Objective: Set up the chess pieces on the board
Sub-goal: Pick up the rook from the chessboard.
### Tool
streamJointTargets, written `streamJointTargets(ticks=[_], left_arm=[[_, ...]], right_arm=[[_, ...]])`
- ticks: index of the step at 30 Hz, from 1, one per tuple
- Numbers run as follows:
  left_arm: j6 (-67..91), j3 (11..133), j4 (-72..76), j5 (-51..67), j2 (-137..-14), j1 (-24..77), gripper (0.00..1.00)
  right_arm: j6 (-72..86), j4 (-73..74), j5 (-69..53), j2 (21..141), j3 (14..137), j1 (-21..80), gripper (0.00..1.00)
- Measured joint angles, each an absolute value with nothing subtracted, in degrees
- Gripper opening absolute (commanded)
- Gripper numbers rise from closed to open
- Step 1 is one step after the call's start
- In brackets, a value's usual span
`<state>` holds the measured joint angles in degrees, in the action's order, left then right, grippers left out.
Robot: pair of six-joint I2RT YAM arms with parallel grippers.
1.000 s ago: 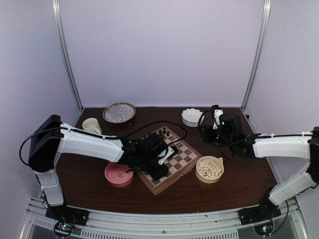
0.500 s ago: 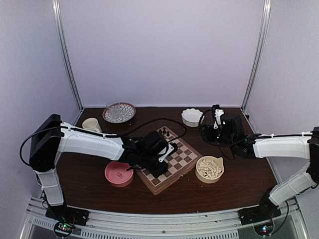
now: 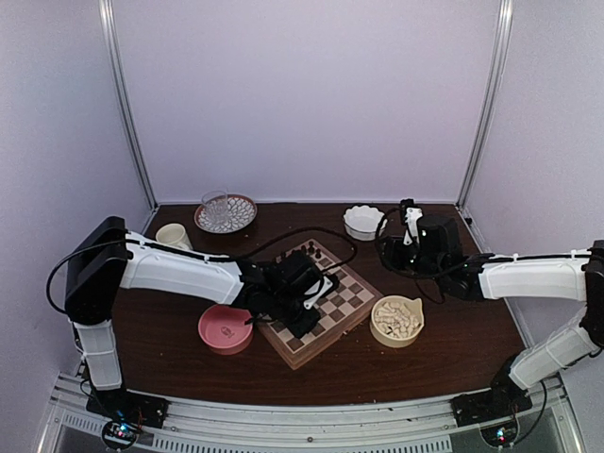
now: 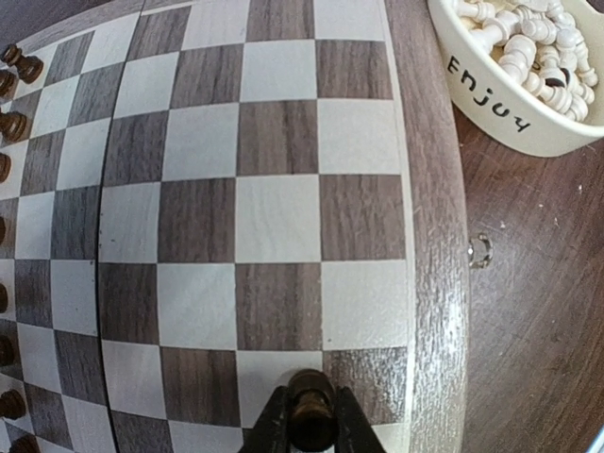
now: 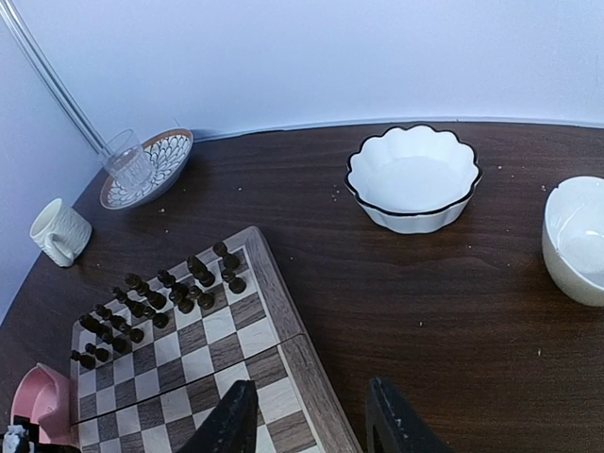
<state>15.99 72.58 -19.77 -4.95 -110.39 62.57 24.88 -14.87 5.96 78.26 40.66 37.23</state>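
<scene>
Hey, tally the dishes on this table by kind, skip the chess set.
Bowls: 4 (pink bowl, cream bowl, scalloped white bowl, plain white bowl)
Mugs: 1
Glasses: 1
Plates: 1
Total: 7

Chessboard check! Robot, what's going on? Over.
Left gripper closed on dark piece at board edge. Right gripper open, empty. White pieces in bowl beside board. Over.

Soft even light; board [image 4: 283,189] bowed by wrist lens.

The board [image 3: 351,296] lies between a left bowl [image 3: 204,327] and a right bowl [image 3: 396,341] holding pieces [image 3: 398,317].
</scene>
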Motion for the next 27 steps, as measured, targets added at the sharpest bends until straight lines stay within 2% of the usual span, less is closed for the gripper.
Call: streamJointTargets(ticks=[2, 5, 7, 27], left_arm=[[15.9, 72.7, -19.7, -5.1, -110.4, 62.6, 0.19], [15.8, 72.7, -19.8, -5.3, -110.4, 62.6, 0.32], [15.8, 72.7, -19.8, -5.4, -110.4, 62.6, 0.33], [16.0, 72.7, -19.2, -6.8, -110.4, 62.6, 0.23]], right_arm=[[24.9, -14.9, 5.8, 78.4, 40.7, 37.2, 0.42], [24.9, -14.9, 5.3, 78.8, 40.7, 37.2, 0.41], [24.9, -14.9, 5.0, 79.0, 40.7, 37.2, 0.41], [24.8, -14.9, 2.7, 80.8, 41.0, 37.2, 0.42]])
